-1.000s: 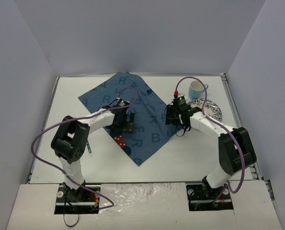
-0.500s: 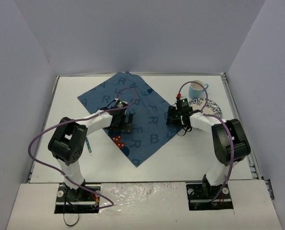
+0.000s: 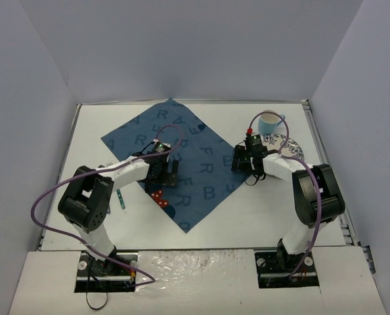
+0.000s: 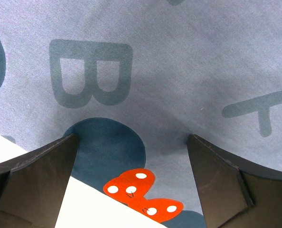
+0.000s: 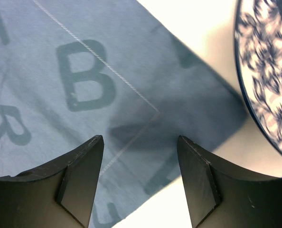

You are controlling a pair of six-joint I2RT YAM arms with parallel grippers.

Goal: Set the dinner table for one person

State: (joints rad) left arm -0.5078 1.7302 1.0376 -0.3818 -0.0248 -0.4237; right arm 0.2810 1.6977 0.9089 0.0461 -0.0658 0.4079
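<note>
A dark blue letter-printed cloth (image 3: 175,154) lies askew on the white dinner table (image 3: 267,203). My left gripper (image 3: 171,172) is open and low over the cloth's near-left edge. In the left wrist view its jaws (image 4: 132,137) straddle a red dotted bow print (image 4: 141,192), with the cloth (image 4: 179,71) beneath. My right gripper (image 3: 239,159) is open over the cloth's right corner. In the right wrist view its jaws (image 5: 140,138) straddle the cloth corner (image 5: 145,114), with bare table (image 5: 198,33) beside it. Neither gripper holds anything.
A blue-and-white patterned plate (image 3: 288,149) sits just right of the right gripper and shows in the right wrist view (image 5: 269,71). A light blue cup (image 3: 269,122) stands behind the plate. A teal utensil (image 3: 121,199) lies by the left arm. Walls enclose the table.
The cloth has slid a little to the left and toward me. The left gripper moved left and nearer with it. The right arm folded in, and its gripper stayed at the cloth's right corner.
</note>
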